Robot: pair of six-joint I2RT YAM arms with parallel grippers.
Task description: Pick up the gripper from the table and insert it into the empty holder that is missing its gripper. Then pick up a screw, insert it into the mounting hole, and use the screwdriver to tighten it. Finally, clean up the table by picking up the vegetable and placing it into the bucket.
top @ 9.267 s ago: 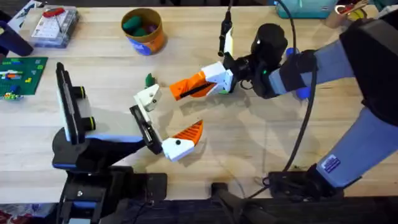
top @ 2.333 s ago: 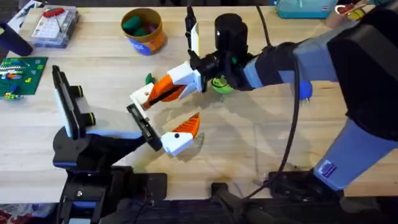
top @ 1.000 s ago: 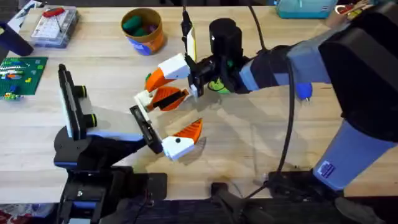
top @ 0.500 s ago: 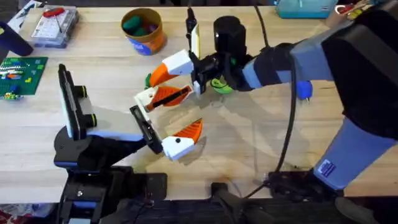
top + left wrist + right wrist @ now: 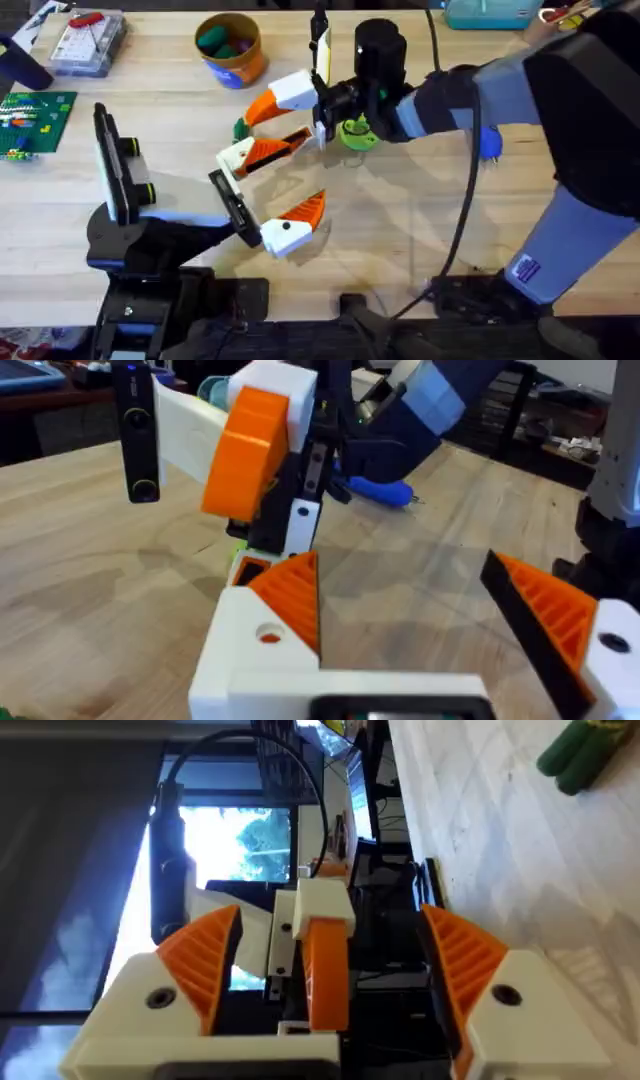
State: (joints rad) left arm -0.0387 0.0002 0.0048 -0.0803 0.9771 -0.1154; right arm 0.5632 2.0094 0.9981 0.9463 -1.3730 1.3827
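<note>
The gripper (image 5: 252, 153), an orange wedge on a cream base, lies with its base against the far end of the holder (image 5: 228, 200). I cannot tell whether it is seated there. It looms close in the left wrist view (image 5: 275, 635). My right gripper (image 5: 290, 118) hangs just right of it, open, with nothing held; the gripper (image 5: 323, 955) is seen beyond its open jaws. The left gripper's mounted finger (image 5: 290, 228) stands far from the cream piece. A flat, round green object (image 5: 355, 133) lies under the right wrist. The orange bucket (image 5: 230, 48) stands at the back.
A small green piece (image 5: 240, 128) lies beside the cream base. A blue-handled tool (image 5: 487, 146) rests behind the right arm. A clear parts box (image 5: 88, 40) and a green board (image 5: 30, 118) sit at the far left. A tall black plate (image 5: 112, 165) stands left.
My right gripper has drawn back to the right and slightly away, still open. The orange-and-cream gripper stays by the holder's end.
</note>
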